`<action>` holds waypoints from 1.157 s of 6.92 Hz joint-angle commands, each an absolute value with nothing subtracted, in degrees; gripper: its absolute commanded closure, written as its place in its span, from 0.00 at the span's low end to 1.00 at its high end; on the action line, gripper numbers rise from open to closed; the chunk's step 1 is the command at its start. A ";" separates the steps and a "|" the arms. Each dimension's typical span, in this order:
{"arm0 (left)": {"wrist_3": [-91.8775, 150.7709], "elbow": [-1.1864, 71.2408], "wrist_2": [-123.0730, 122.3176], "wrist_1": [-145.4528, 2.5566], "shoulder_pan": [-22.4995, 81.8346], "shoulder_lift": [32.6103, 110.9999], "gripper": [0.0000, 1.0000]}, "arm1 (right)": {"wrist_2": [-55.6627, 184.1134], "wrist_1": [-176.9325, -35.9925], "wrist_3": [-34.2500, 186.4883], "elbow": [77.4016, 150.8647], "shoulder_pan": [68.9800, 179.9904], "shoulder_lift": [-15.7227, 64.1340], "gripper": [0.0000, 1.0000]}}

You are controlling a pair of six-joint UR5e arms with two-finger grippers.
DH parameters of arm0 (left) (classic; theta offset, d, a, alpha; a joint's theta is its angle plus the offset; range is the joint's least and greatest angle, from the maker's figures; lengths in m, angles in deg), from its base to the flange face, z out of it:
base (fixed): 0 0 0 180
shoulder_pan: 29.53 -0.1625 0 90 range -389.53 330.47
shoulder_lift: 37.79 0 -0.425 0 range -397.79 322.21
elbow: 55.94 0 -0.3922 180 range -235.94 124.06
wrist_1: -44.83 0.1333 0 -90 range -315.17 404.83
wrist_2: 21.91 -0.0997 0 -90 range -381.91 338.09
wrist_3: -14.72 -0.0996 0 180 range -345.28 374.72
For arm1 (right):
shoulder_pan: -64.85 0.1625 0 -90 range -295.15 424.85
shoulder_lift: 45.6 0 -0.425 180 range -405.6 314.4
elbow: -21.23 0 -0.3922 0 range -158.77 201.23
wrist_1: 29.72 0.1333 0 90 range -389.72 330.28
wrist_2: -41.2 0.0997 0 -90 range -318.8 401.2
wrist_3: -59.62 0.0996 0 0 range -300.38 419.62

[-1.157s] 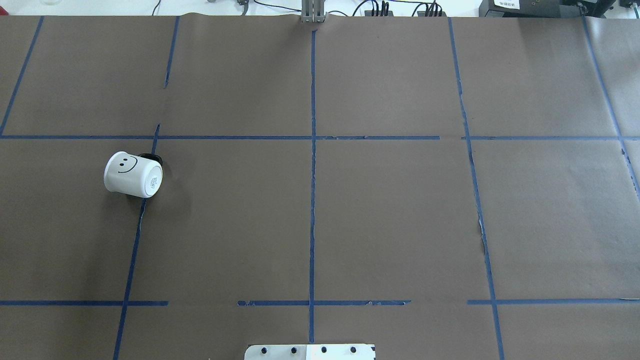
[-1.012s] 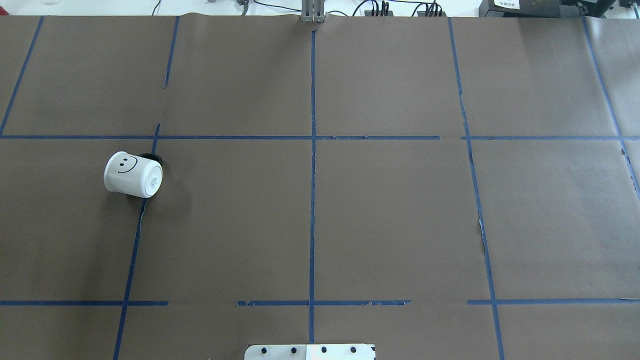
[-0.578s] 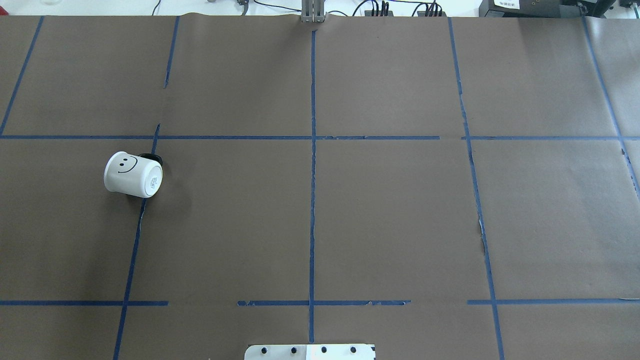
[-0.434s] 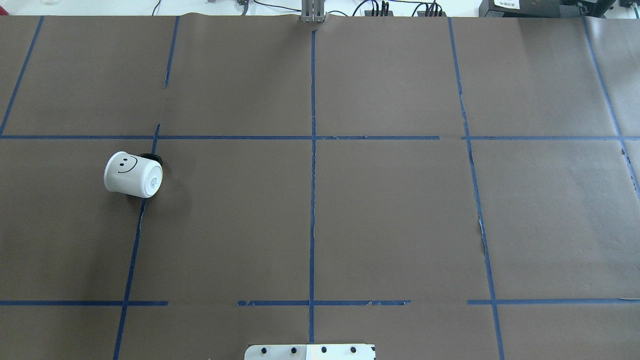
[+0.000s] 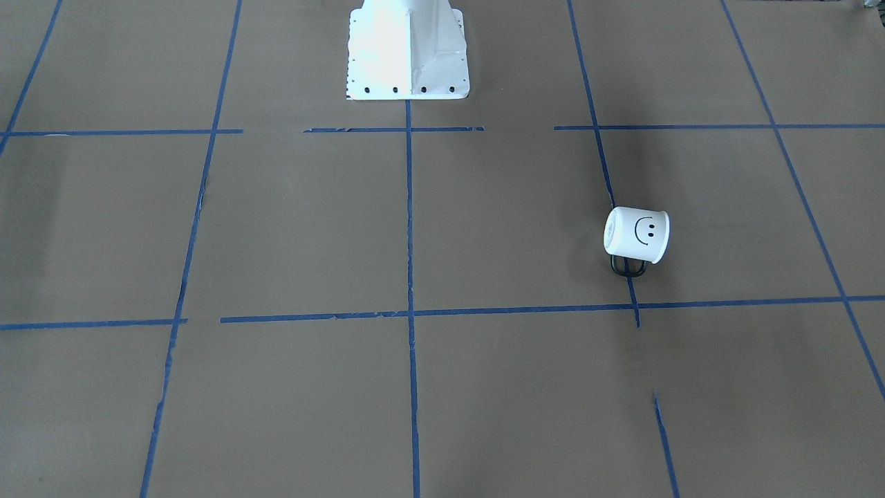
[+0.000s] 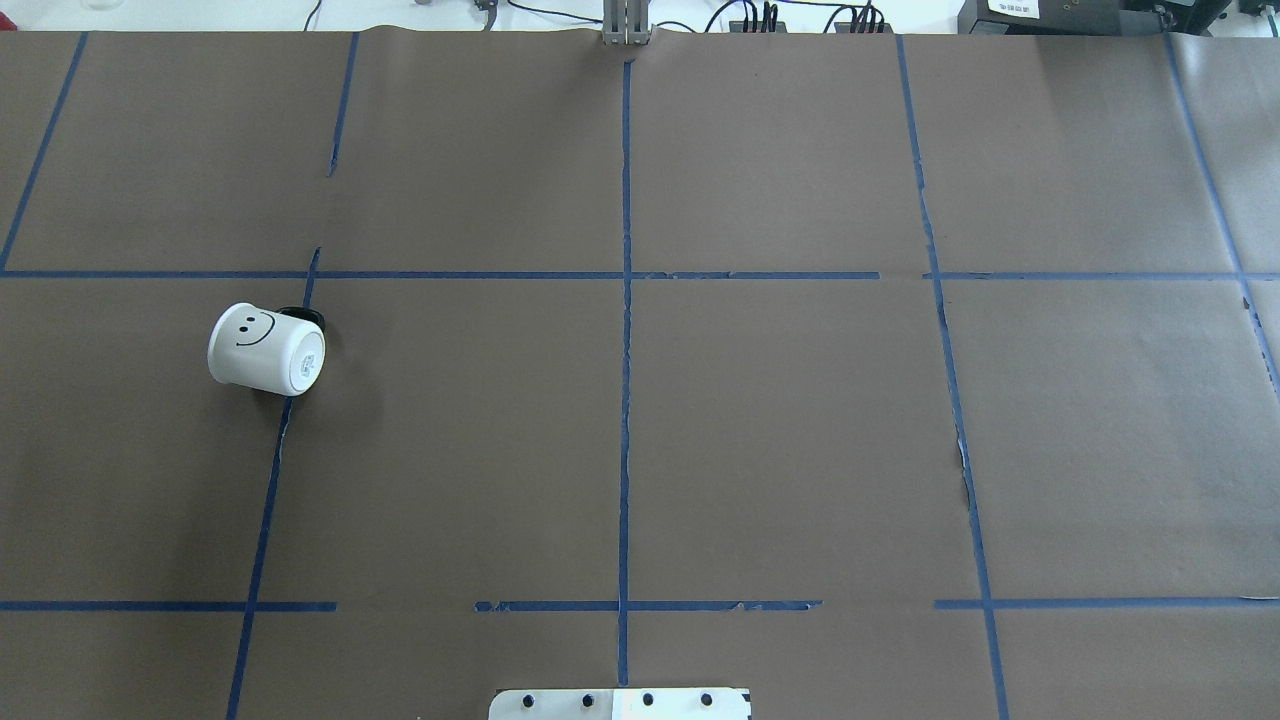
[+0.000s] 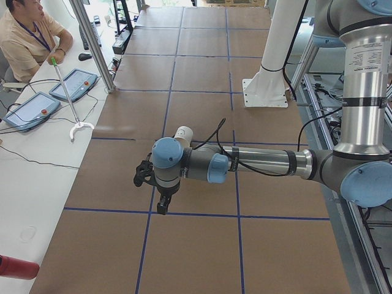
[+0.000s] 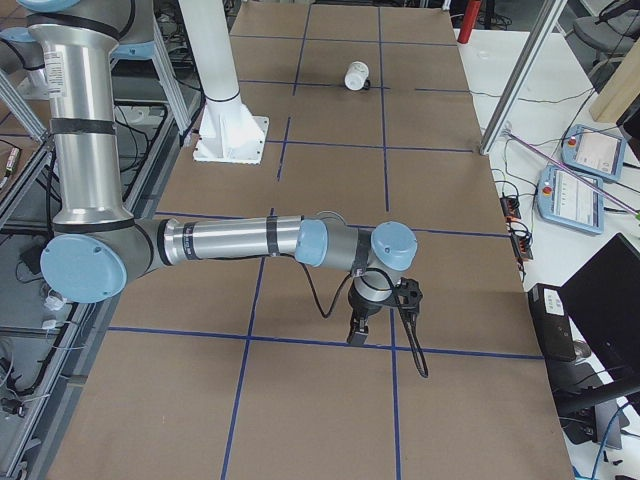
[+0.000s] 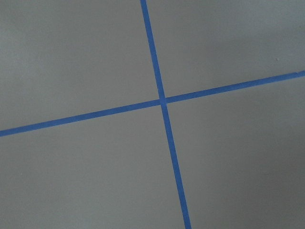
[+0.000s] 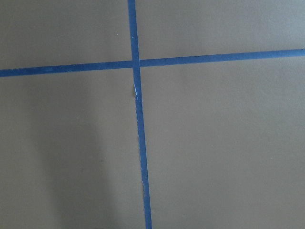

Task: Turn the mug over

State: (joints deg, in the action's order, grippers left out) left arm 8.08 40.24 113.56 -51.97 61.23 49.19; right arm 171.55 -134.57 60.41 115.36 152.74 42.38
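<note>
The white mug [image 6: 262, 349] lies on its side on the brown paper on my left half of the table. Its smiley face points up, its base faces the table's middle, and its black handle [image 6: 303, 317] lies on the far side. It also shows in the front-facing view [image 5: 637, 236], the exterior left view [image 7: 182, 132] and the exterior right view [image 8: 356, 76]. My left gripper [image 7: 162, 206] hangs over the table short of the mug, apart from it. My right gripper [image 8: 356, 334] hangs over the other end, far from it. I cannot tell whether either is open or shut.
Blue tape lines [image 6: 625, 350] divide the brown paper into squares. The white robot base [image 5: 408, 48] stands at the near middle edge. An operator [image 7: 24, 37] sits beyond the far edge with a stick and teach pendants [image 7: 73, 82]. Both wrist views show only paper and tape.
</note>
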 commanded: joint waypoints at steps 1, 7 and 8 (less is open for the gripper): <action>15.35 40.39 113.88 -59.36 61.09 49.31 0.00 | 171.55 -134.57 60.41 115.36 152.74 42.38 0.00; 72.09 31.69 102.50 -115.51 35.22 44.65 0.00 | 171.55 -134.57 60.41 115.36 152.74 42.38 0.00; 78.98 31.60 97.23 -121.66 29.50 44.83 0.00 | 171.55 -134.57 60.41 115.36 152.74 42.38 0.00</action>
State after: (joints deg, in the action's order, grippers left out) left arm 68.83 32.27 103.25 -112.80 36.60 45.00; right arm 171.54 -134.57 60.41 115.36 152.75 42.37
